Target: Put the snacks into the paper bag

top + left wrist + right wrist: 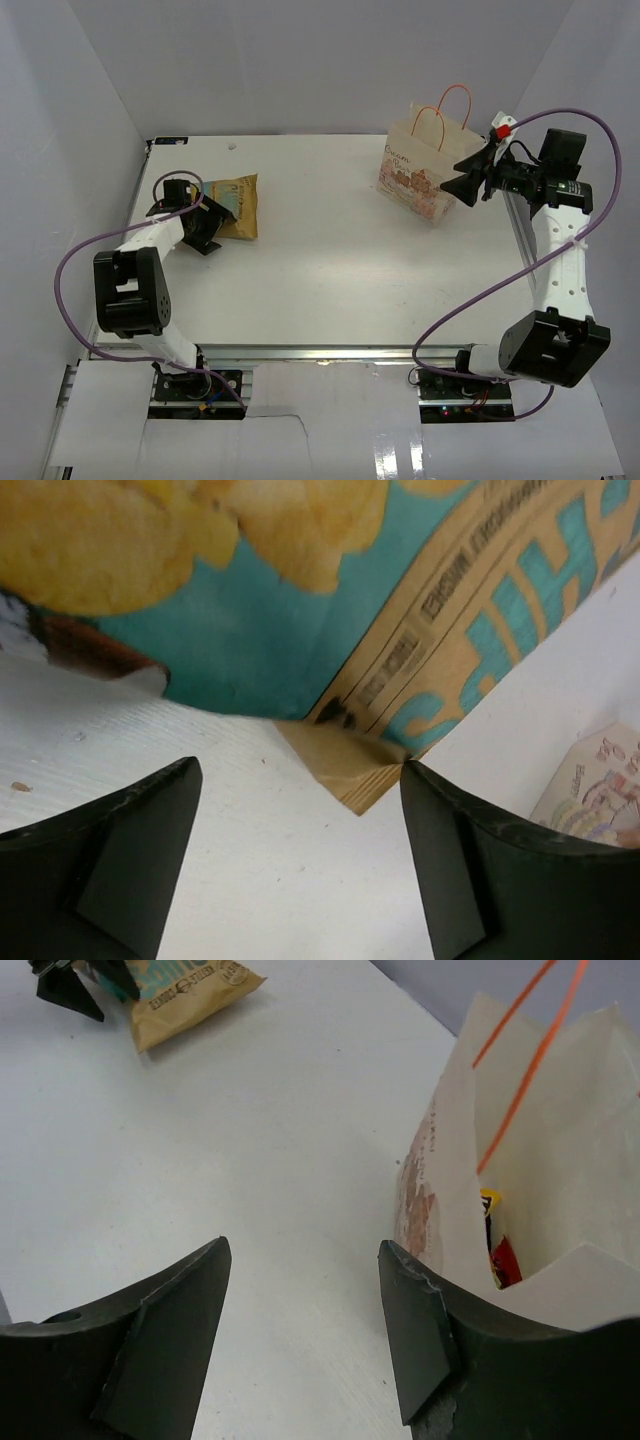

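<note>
Nearly done, I'd say; small packets (500,1255) sit inside the paper bag (412,168), which stands upright at the far right of the worktop (330,270); only the yellow-orange chip bag (237,205) is left, lying flat at far left, teal print, sealed. Left fingers (120,850) spread, its corner between the tips, not pinched; right fingers (160,1330) spread, empty, just beside the paper bag's rim.
</note>
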`<state>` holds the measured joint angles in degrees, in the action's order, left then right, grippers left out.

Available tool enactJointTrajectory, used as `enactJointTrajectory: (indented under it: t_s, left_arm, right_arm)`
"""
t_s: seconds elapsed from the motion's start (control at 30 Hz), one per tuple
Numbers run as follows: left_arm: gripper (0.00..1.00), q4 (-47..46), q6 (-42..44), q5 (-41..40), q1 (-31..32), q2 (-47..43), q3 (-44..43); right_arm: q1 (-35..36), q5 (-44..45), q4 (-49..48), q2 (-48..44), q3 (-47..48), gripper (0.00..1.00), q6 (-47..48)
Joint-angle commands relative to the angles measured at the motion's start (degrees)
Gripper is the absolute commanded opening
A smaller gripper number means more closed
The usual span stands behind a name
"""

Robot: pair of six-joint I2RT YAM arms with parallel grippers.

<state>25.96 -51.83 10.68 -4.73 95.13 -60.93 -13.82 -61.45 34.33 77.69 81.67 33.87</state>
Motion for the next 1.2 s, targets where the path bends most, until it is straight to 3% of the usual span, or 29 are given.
enactJointTrajectory:
  t_s: [0.0,0.03,0.13,0.3,0.53,0.73,0.93,1.17]
  left_arm:
    - [0.93,-8.0,3.4,6.0,-0.3,-7.4,4.6]
    - [0.98,-9.9,3.8,6.8,-0.3,-11.2,6.3]
    - [0.98,-18.1,6.0,9.3,-0.3,-18.3,13.1]
    - [0.98,-22.6,7.3,6.6,-0.3,-20.8,16.3]
    - [0.98,-41.9,-7.0,1.7,1.7,-20.0,25.8]
    - [0.98,-46.3,-11.0,-3.8,7.0,-15.0,23.1]
    - [0.98,-47.0,-13.7,-6.5,7.7,-7.2,18.9]
    - [0.98,-46.4,-21.9,-12.4,7.7,-4.6,21.1]
  right_arm:
    - [1.6,-3.3,3.8,-4.2,-1.2,0.67,5.2]
    - [1.8,-3.4,4.3,-4.6,-2.4,0.67,6.1]
    - [2.5,-3.2,4.7,-5.8,-4.0,0.67,7.0]
    - [3.5,-3.2,4.8,-6.5,-5.6,0.67,7.4]
    - [4.2,-3.3,3.5,-6.1,-5.8,0.67,7.0]
    - [4.2,-3.0,2.9,-6.3,-5.9,0.67,7.2]
    - [4.2,-3.1,2.7,-6.6,-6.4,0.67,7.0]
    - [4.2,-2.9,2.7,-7.0,-6.1,0.67,7.0]
